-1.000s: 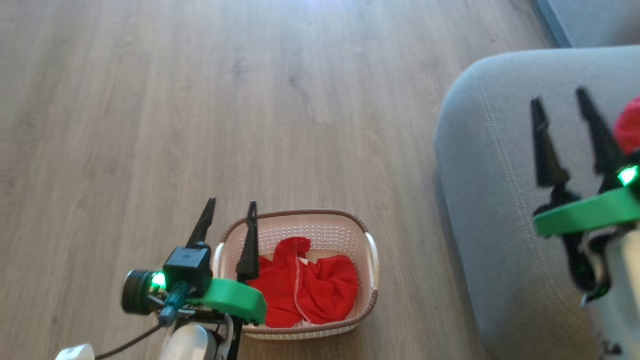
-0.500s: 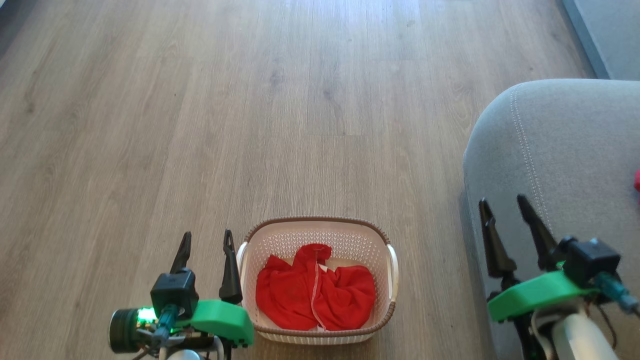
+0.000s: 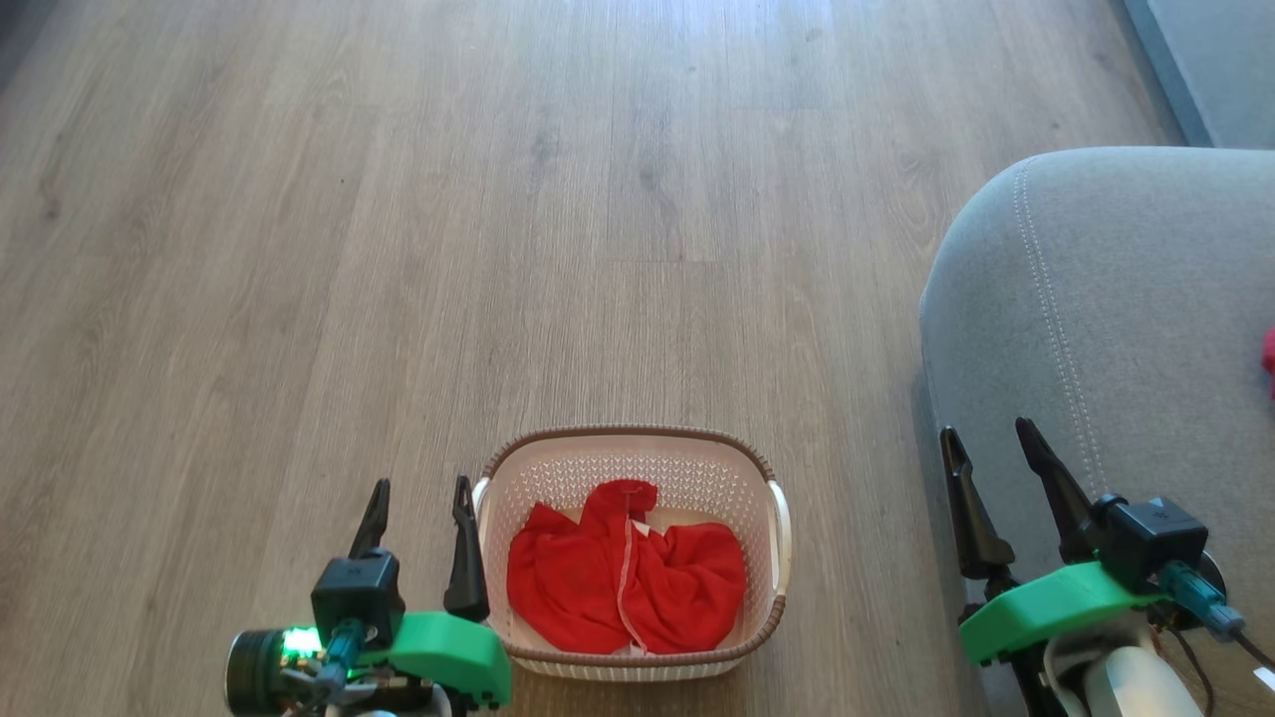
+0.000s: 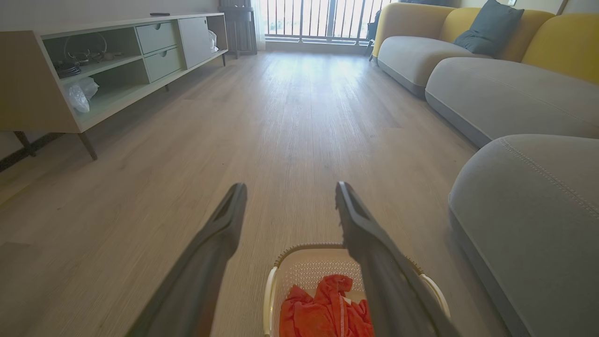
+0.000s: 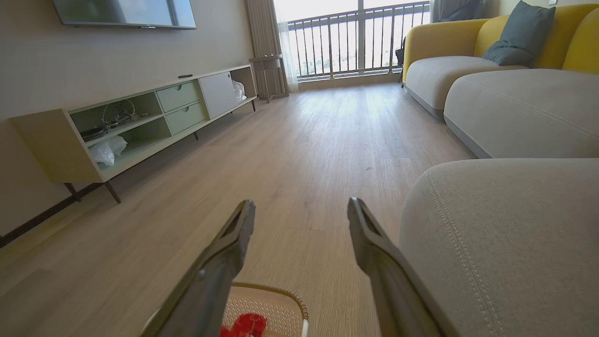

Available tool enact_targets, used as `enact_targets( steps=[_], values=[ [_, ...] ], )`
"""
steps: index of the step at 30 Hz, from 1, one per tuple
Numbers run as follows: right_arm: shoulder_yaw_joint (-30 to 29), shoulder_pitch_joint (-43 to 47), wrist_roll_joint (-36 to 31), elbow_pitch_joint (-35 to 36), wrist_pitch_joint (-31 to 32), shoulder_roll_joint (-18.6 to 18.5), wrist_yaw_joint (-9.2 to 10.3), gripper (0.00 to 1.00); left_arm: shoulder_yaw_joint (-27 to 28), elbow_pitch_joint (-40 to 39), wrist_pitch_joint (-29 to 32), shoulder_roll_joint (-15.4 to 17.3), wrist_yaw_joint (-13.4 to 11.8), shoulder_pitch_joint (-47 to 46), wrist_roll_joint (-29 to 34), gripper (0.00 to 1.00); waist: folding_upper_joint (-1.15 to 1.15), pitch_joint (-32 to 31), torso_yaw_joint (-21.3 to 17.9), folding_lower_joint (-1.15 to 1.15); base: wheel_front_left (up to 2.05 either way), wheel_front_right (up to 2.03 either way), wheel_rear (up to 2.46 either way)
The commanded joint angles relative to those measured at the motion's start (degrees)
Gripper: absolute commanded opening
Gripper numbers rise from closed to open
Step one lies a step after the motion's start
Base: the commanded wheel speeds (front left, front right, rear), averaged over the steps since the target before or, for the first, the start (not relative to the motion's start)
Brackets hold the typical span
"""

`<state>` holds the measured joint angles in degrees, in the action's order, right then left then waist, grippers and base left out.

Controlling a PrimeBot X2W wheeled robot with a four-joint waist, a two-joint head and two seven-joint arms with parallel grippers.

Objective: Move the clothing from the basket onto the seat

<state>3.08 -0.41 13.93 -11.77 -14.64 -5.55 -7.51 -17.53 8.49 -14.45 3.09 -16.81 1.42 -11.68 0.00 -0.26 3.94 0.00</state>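
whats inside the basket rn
Crumpled red clothing with a white trim strip lies in the basket, covering most of its floor. The bare perforated wall shows behind it. Whatever is under the fabric, including most of the floor, is hidden.

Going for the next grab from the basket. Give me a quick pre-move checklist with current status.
1. Left gripper open, empty: ok.
2. Right gripper open, empty: ok.
3. Red garment lying uncovered in the basket: ok.
4. Left gripper lined up over the garment: not ok, it sits at the basket's left rim.
5. Drop spot on the seat bare: ok.
6. Other garment fully on the seat: cannot tell, the red sliver is cut off at the head view's right edge.
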Motion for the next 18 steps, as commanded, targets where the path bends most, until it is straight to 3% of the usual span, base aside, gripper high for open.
enact_targets(
  steps=[1,18],
  values=[
    [1.08,-1.48,-0.42,1.47,-0.36,0.05,0.02,1.00,1.41,-1.54,-0.55,-0.21,0.06,-1.86,0.24,1.00,0.00,-0.01,-0.01,0.00,0.00,0.00,0.00],
    [0.41,-2.01,1.50,0.75,-0.36,0.60,0.02,1.00,0.84,-1.17,-0.55,-0.21,0.68,-2.14,0.04,1.00,0.00,0.16,-0.38,0.00,0.00,0.00,0.00]
  ],
)
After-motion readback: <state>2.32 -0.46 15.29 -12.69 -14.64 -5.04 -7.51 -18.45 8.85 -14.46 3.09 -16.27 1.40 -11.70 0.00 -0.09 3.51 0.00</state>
